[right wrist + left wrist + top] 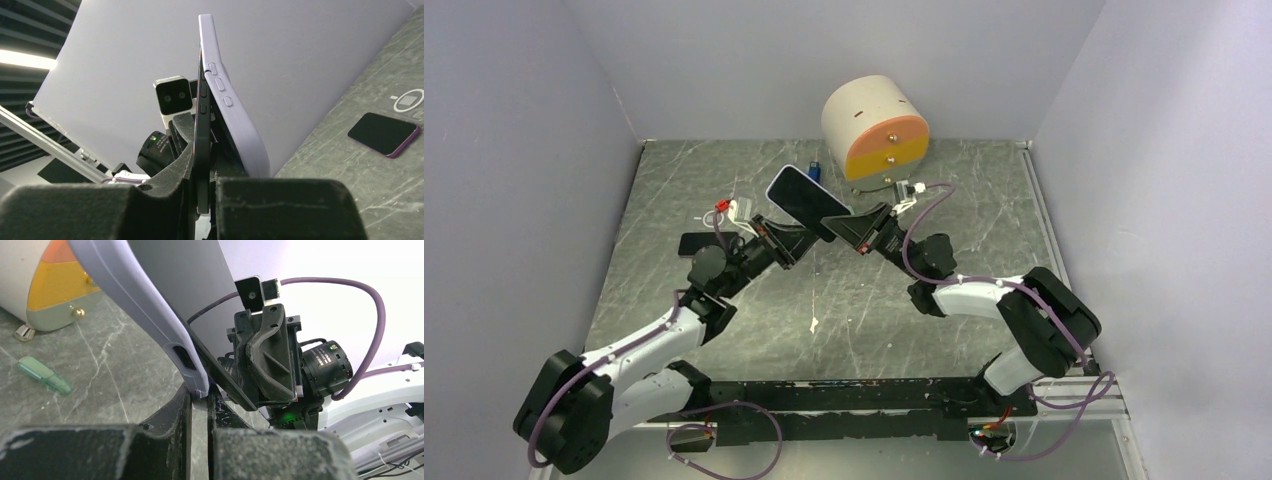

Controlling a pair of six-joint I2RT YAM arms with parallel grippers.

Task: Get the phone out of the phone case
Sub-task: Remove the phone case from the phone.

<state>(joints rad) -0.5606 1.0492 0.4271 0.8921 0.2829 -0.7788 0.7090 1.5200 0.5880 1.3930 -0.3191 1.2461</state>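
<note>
Pale lilac walls (514, 150), matte and seamless, box in a table (984, 290) of dark grey stone veined with thin white lines. At its far edge lies a stubby drum (874, 128) on its side, smooth cream around the curve and flat orange, yellow and grey on the end that faces the arms (two small brass knobs sit on that face).

Above the far middle of the table, lifted off the surface, the phone (202, 130) hangs tilted between both arms. It is a thin, hard black slab with a glossy screen. The phone case (235, 115) is soft lavender with rounded corners and raised oval buttons. In the right wrist view it hugs the phone at the top but bows away from it lower down, so a gap shows between them.

The left gripper (200, 405) has its scuffed black fingers nipped tight on a corner of the case. The right gripper (204, 195) squeezes the bare dark edge of the phone itself, the case curving clear beside its fingers.

A second phone (384, 133), black with a purple rim, lies flat on the left of the table. A small translucent greenish stick (44, 375) rests just beside the drum, and a white fleck (813, 323) lies near the table's middle.
</note>
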